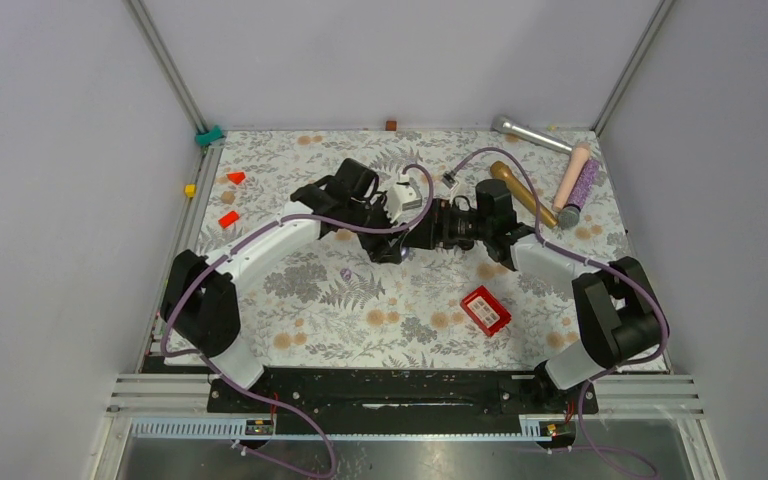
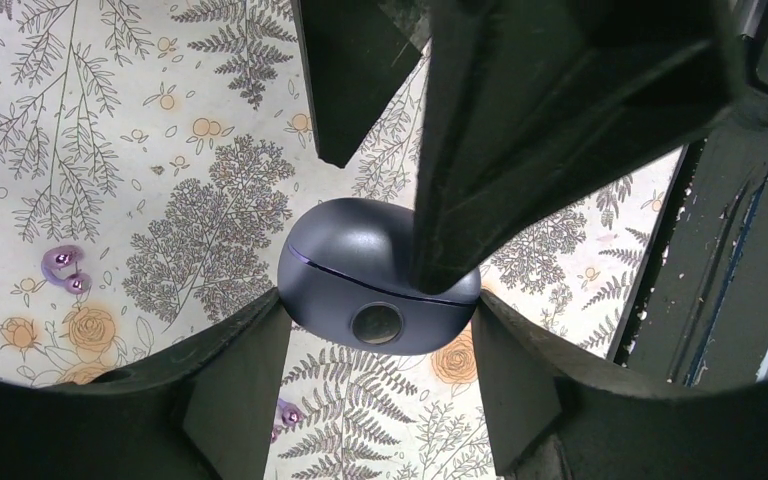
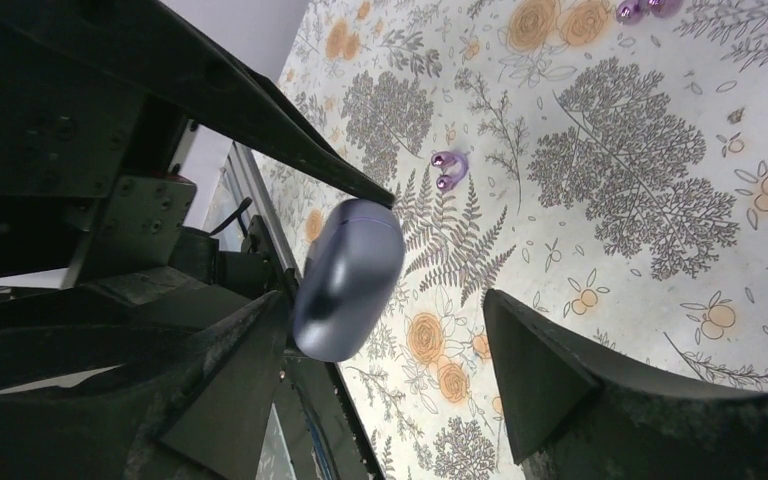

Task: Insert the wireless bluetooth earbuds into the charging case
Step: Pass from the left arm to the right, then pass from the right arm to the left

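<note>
Gripping the shut charging case in my left claw, right claw spread wide beside it. Purple earbuds lie loose on the bench. Next, I reckon: close the right claw on the case and let go with the left.

Charging case, centre frame: smooth plastic, satin blue-grey, soft sheen. Purple earbuds, left edge: glossy. Table cover: matt floral print. Left gripper fingers, lower frame: matt black plastic.
</note>
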You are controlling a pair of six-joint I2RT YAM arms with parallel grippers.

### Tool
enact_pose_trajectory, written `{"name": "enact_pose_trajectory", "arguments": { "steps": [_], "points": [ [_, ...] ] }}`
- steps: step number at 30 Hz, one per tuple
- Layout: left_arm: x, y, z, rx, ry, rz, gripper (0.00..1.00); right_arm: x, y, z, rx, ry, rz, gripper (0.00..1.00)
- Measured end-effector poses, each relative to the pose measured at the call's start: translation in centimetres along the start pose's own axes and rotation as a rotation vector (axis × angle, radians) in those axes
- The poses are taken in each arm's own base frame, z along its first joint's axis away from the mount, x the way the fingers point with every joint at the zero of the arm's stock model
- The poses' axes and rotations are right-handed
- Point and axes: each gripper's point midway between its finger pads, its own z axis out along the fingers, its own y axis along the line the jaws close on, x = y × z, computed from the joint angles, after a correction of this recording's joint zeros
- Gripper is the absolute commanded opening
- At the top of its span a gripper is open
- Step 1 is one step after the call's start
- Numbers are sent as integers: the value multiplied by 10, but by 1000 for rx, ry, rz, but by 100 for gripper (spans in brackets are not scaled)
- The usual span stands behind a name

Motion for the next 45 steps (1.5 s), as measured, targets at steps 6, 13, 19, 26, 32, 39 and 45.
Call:
{"name": "enact_pose_trajectory", "arguments": {
  "steps": [6,13,19,26,32,39,45],
  "points": [
    [-1,-3,-7,-9,-12,-1,55,3,4,3,-38,19,10,74],
    [-5,-3,-7,-14,-26,2,55,2,16,7,-102,27,22,60],
    [-4,-3,-7,-14,-27,2,55,5,22,9,-128,39,39,39],
    [-4,-3,-8,-17,-28,3,76,4,22,10,-130,41,61,34],
    [-7,-4,-10,-24,-49,0,99,5,27,9,-152,46,46,33],
    [-13,0,-36,-11,-134,-25,99,3,32,7,-173,56,-1,29],
    [-22,10,-72,68,-259,-73,99,-1,53,-5,-218,58,-108,28]
  ]
}}
